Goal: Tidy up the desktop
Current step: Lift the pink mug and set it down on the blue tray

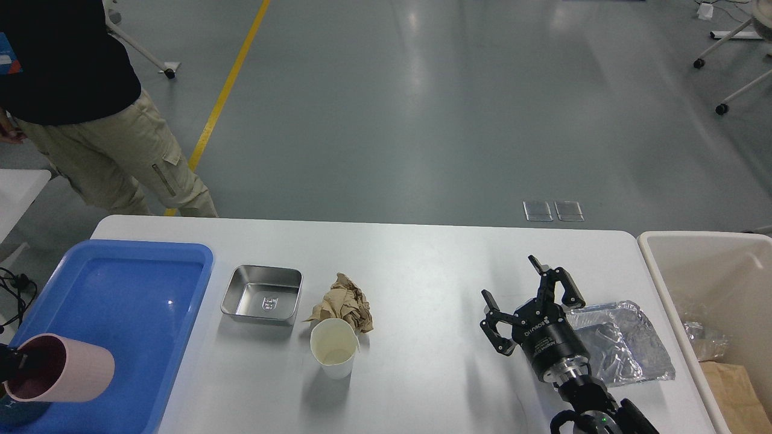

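Pink cup [60, 377] over blue tray's [181, 253] near-left corner, left gripper's [9, 367] clamp unclear; lower upright; right gripper [531, 301] spread, empty

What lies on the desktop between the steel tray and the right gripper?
In the head view, a crumpled brown paper and a white paper cup sit between the steel tray and the right gripper; beyond them the desktop is bare.

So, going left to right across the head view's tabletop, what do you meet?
Ribbed pink cup over the blue plastic tray → square steel dish → open right hand → crumpled clear plastic sheet → beige bin.
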Controlling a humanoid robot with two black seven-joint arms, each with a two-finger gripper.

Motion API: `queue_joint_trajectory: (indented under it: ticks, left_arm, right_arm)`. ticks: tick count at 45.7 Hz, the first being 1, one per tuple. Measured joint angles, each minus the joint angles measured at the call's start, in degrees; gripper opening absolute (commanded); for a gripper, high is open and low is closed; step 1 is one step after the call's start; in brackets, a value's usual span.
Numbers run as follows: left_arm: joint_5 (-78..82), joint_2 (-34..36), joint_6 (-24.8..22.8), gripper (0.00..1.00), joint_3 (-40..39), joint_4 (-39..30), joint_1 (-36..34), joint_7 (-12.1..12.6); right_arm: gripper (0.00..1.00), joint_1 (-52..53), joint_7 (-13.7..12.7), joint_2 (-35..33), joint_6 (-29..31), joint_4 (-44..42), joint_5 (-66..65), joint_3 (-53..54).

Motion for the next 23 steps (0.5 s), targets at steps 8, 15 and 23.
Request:
queue_joint_trajectory:
  ticks: [8, 15, 23]
  left_arm:
    - [1.5, -0.7, 0.4, 0.1, 0.0, 1.4, 0.5, 0.2]
    - [3.1, -1.8, 0.4, 0.1, -0.1, 3.3, 0.7, 0.3]
    - [3.4, -6.8, 0.4, 0.1, -0.1, 7.1, 1.2, 0.3]
  right_arm:
    - [1.0, -0.1, 0.0, -0.1, 0.0, 0.0, 0.0, 0.0]
    - [1.0, -0.1, 0.0, 0.0, 0.0, 0.0, 0.0, 0.0]
    - [1.0, -0.1, 0.0, 0.1, 0.0, 0.0, 0.0, 0.1]
